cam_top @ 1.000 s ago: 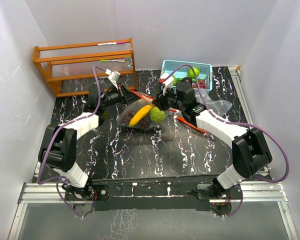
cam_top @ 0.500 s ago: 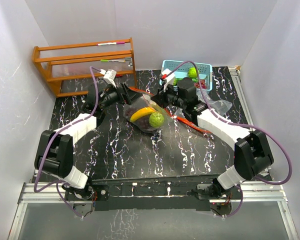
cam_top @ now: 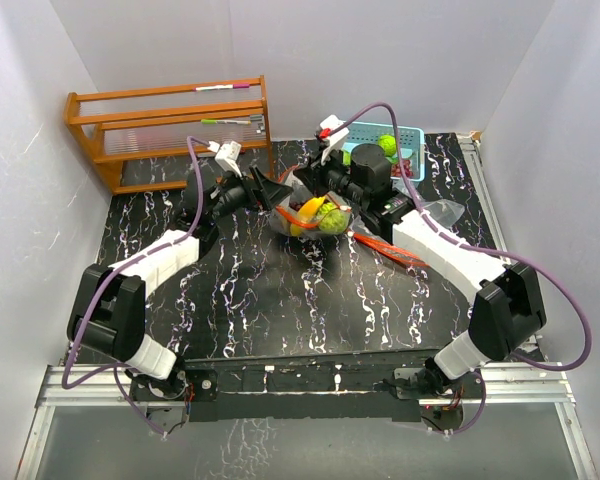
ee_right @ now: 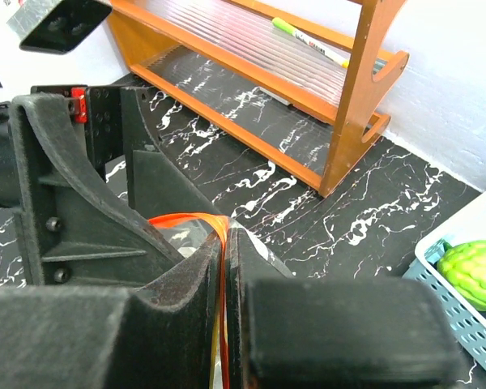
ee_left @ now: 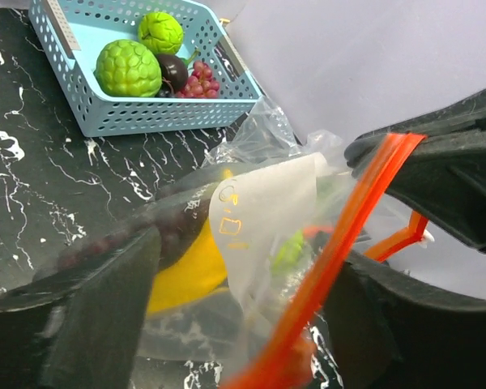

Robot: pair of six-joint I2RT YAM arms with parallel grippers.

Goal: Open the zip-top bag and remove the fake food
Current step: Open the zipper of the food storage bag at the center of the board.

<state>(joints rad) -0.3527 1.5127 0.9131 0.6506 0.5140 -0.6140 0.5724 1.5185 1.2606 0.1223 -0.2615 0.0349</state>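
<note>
Over our black marbled table (cam_top: 280, 300), the left gripper (cam_top: 270, 190) gapes wide at the zip-top bag (cam_top: 315, 225). The right gripper (ee_right: 225, 275) pinches the bag's orange zip strip (ee_right: 186, 219), with the fake food (ee_left: 186, 267) inside. Beyond we see a light-blue basket (cam_top: 412, 135), a wooden rack (cam_top: 170, 130) and white walls (cam_top: 380, 60).

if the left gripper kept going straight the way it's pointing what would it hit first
Probably the zip-top bag: it sits right ahead between the open jaws of the left gripper, orange zip strip foremost. The right gripper, pinching that strip, lies beyond; depth is hard to judge.
</note>
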